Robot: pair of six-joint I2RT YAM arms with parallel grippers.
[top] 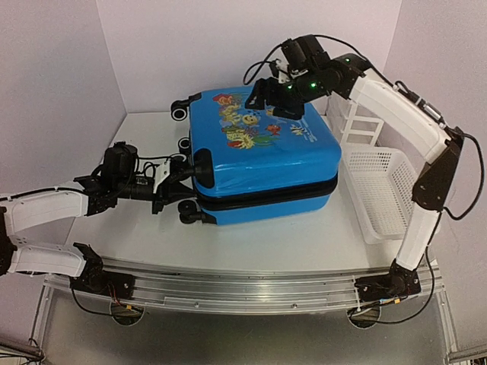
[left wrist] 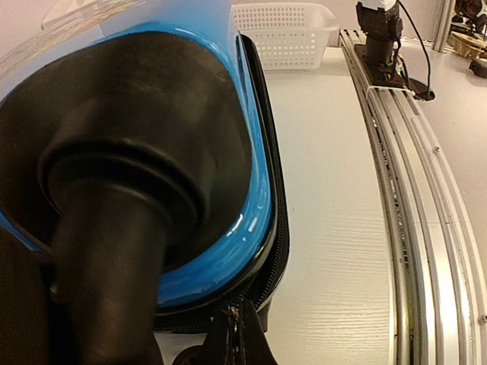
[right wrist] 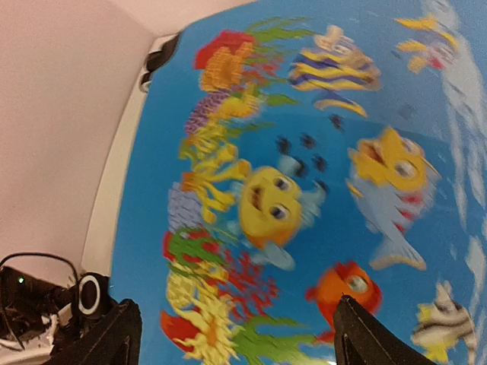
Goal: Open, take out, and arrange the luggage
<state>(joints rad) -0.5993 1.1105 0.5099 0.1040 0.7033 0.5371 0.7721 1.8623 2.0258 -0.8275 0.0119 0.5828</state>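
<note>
We find the bright blue hard-shell fish-print suitcase (top: 262,163) lying flat and closed on the white surface (top: 137,236) (wheels (top: 180,111) toward the left). The right claw (top: 272,103) hovers over its lid (right wrist: 304,190), fingers apart; the left claw (top: 181,176) meets the wheel end, and we cannot tell its state.

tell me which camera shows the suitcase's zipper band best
Top external: the zipper band runs in full along the front of the luggage, both halves shut together. Left wrist shows only a short curved stretch at one corner, very close. Right wrist shows just the fish-printed lid, no band.
</note>
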